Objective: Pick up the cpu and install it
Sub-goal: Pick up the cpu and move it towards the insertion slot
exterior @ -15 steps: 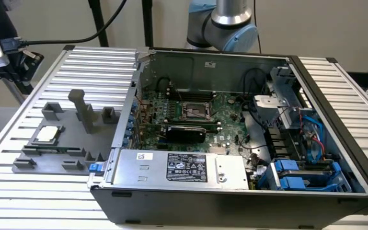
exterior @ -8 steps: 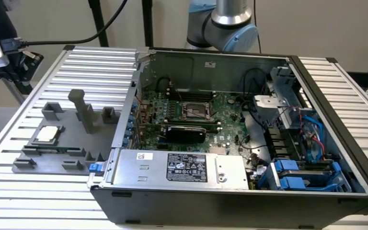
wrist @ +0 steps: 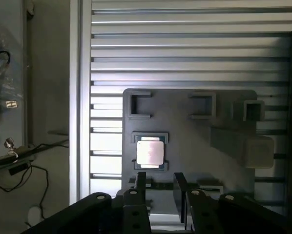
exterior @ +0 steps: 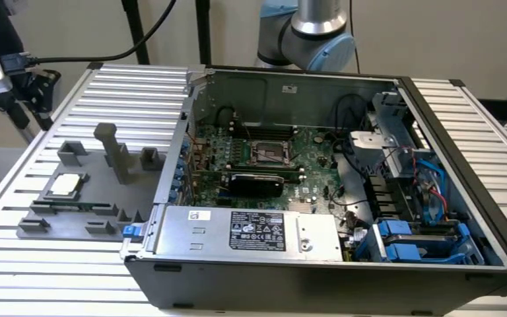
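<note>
Closest to the wrist camera: the claw [wrist: 159,190], spread, both dark fingers [wrist: 141,187] apart with a clear gap, pinching nothing. Just past the fingertips, not touching them: the cpu [wrist: 150,152], flat, silvery top up, seated in a shallow square nest on a grey plate [wrist: 185,141]. Around it on that plate: low grey blocks and open square frames, plus one taller block [wrist: 243,144] off to the side. Beyond the plate: the ribbed metal desk [wrist: 185,48].

In the exterior view, nearest: the dark front wall of an open computer case [exterior: 324,284], lying on its side on the desk [exterior: 139,86]. Just behind that wall: a silver power supply [exterior: 253,231] with a black label, and blue drive bays [exterior: 412,244] toward the exterior view's right. Deeper inside: the green motherboard [exterior: 315,152] with its square socket [exterior: 267,153]. At the exterior view's left, outside the case and well apart from the socket: the grey plate [exterior: 95,198], with the cpu [exterior: 67,185] resting on it. Farthest back, behind the case: the silver and pale blue robot arm [exterior: 311,33].
</note>
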Controlling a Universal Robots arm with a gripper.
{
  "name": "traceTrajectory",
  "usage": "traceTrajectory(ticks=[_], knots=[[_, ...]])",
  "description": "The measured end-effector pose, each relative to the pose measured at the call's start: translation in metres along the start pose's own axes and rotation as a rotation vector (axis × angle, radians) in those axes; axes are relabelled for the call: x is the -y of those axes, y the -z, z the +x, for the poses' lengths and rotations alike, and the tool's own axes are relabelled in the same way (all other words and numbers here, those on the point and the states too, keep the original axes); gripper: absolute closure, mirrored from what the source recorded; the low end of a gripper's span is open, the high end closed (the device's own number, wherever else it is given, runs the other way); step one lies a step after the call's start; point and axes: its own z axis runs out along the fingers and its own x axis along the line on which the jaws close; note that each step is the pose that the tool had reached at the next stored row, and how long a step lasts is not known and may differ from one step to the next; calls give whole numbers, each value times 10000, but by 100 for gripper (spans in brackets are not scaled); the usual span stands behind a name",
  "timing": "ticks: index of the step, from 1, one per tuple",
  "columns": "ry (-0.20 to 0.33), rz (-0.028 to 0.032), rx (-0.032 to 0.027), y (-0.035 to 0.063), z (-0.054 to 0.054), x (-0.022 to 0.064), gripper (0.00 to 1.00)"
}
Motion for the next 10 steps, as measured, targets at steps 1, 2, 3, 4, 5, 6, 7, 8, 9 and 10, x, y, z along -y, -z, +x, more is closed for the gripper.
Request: traceTrajectory(ticks=[1, 2, 3, 4, 5, 6, 7, 8, 9, 10], knots=[[0, 0, -1, 0, 0, 0, 58], [0, 0, 0, 0, 0, 0, 53], [0, -1, 0, 0, 0, 0, 53], [0, 0, -1, 0, 0, 0, 47], [0, 0, -1, 0, 0, 0, 41], [0, 1, -2, -1, 0, 0, 41], [0, 0, -3, -4, 0, 0, 35], [0, -1, -4, -12, -1, 0, 35], [-1, 0, -7, -27, -1, 1, 35], [-1, 0, -10, -45, -2, 2, 35]])
